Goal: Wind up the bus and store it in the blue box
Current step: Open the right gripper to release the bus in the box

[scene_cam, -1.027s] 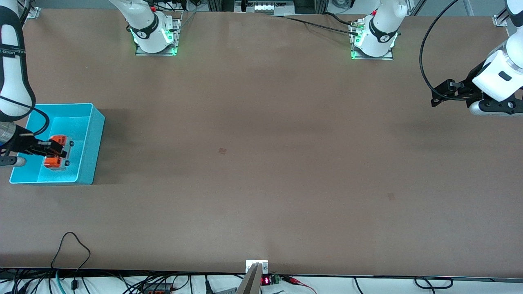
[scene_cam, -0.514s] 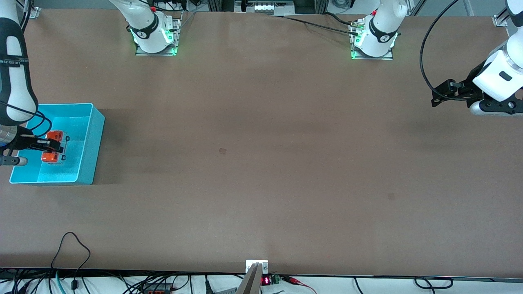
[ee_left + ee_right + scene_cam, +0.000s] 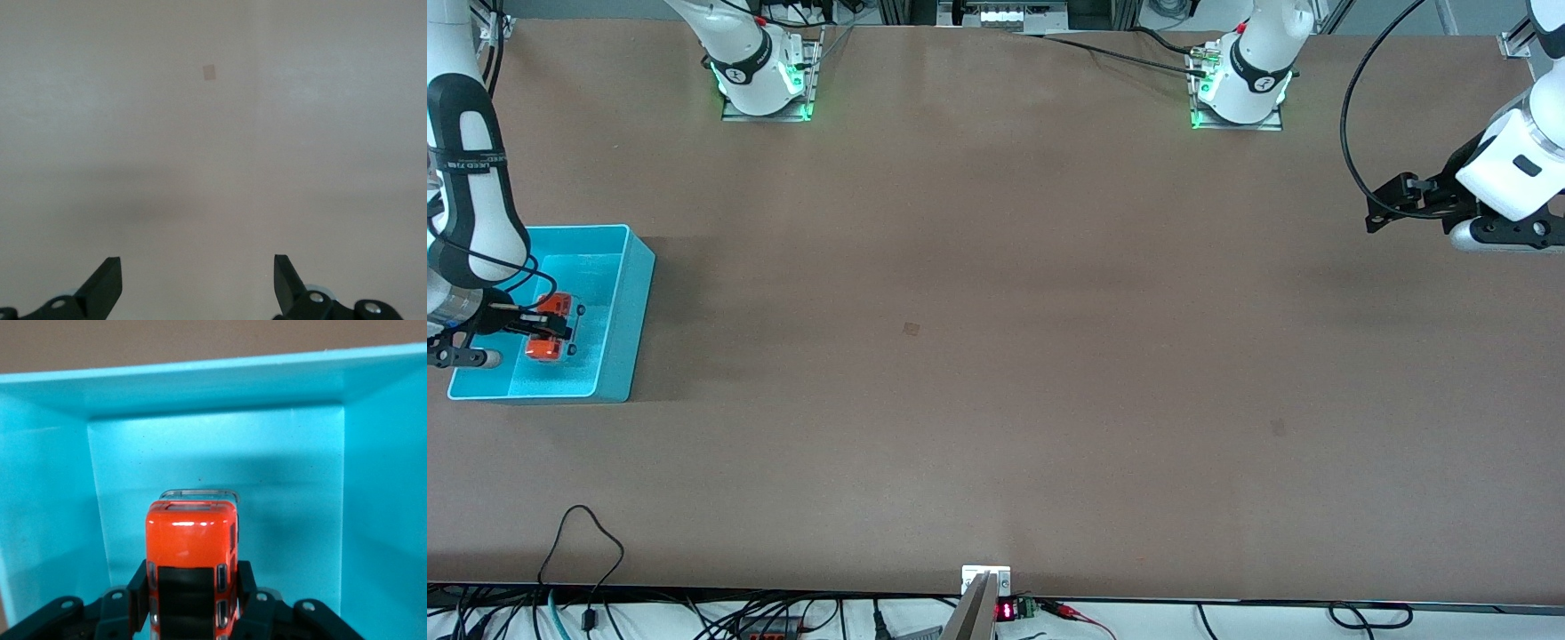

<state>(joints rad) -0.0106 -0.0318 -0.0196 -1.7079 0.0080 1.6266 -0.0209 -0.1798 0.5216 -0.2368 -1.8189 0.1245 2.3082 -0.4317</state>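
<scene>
Bus: the bus [image 3: 550, 327] is sitting low inside the blue box [image 3: 628, 311], pinched across its sides, its orange nose pointing at one inner wall in the right wrist view [image 3: 191, 547].
Change: over the last second the bus has been sinking lower into the box and drifting a little toward the wall nearest the right arm's end of the tabletop; it is looking smaller and deeper than a second ago.
Contact: whether its wheels are touching the box floor, I cannot tell.
Right gripper: the right gripper [image 3: 541, 325] is reaching down into the box, its fingers [image 3: 245, 583] pressing on the bus from both sides and not yet letting go.
Blue box: it is standing at the right arm's end of the tabletop [image 3: 996, 356], holding nothing else that shows.
Left gripper: the left gripper [image 3: 1383, 206] is waiting above the tabletop at the left arm's end, well apart from the box, its fingers [image 3: 103, 287] spread wide with nothing between them.
Meaning: by my judgement the storing step is nearly finishing; what remains is opening the fingers and lifting clear without dragging the bus up the wall.
</scene>
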